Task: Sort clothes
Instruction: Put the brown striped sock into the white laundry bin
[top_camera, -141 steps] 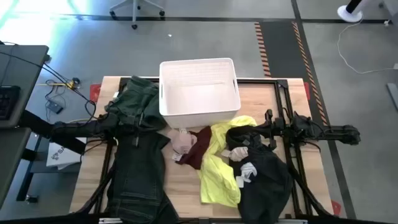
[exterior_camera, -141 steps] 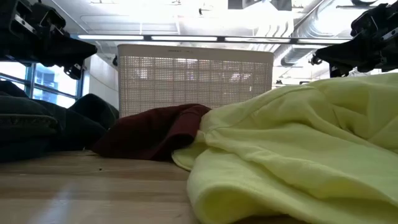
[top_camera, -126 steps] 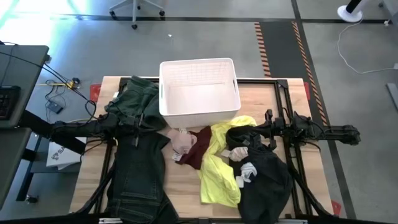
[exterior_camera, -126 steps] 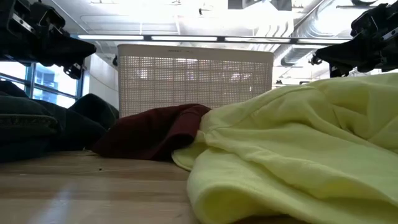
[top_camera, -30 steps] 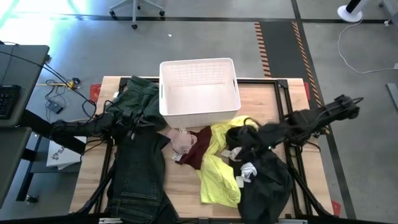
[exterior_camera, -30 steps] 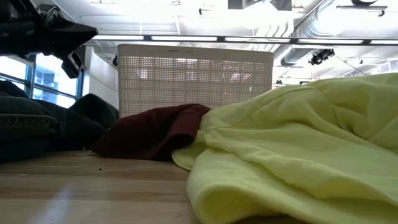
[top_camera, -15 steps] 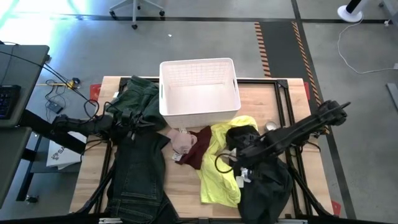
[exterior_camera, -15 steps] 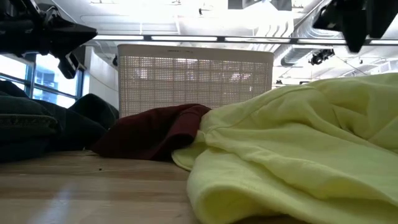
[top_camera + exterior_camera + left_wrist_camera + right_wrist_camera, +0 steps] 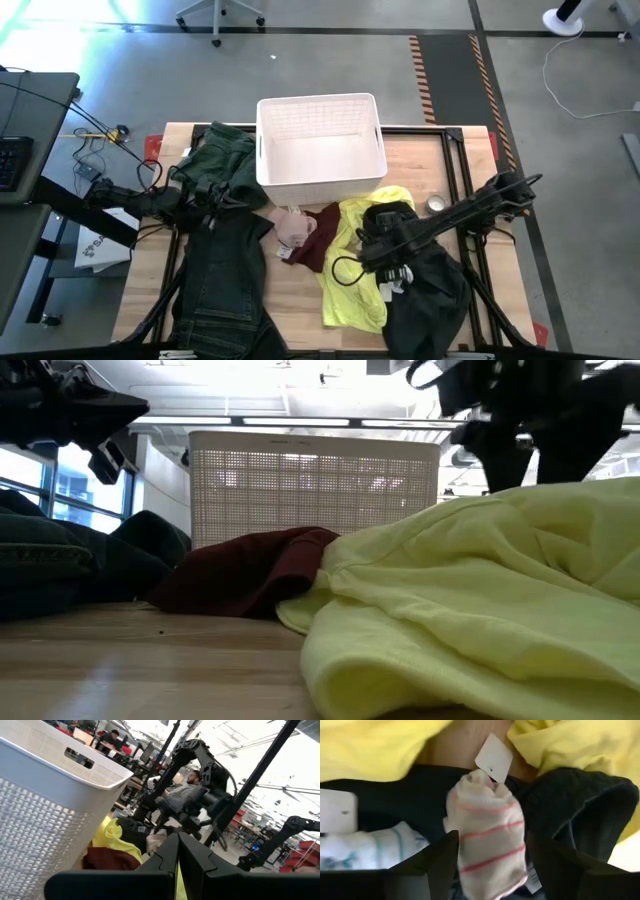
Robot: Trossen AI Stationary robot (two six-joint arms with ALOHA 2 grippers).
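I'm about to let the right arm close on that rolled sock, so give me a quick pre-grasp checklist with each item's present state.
1. Right gripper open: ok.
2. Striped sock lies between its fingers: ok.
3. Paper tag clear of the fingers: ok.
4. Black garment under the sock won't get pinched too: cannot tell.
5. Left gripper shut, waiting by the green garment: ok.
6. White basket free to receive: ok.

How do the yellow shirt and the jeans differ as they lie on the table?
The yellow shirt is bright and crumpled in a heap mid-table; the jeans are dark and stretched out long on the left. A black garment overlaps the shirt's right edge, while the jeans meet a dark green garment. Both lie outside the basket.
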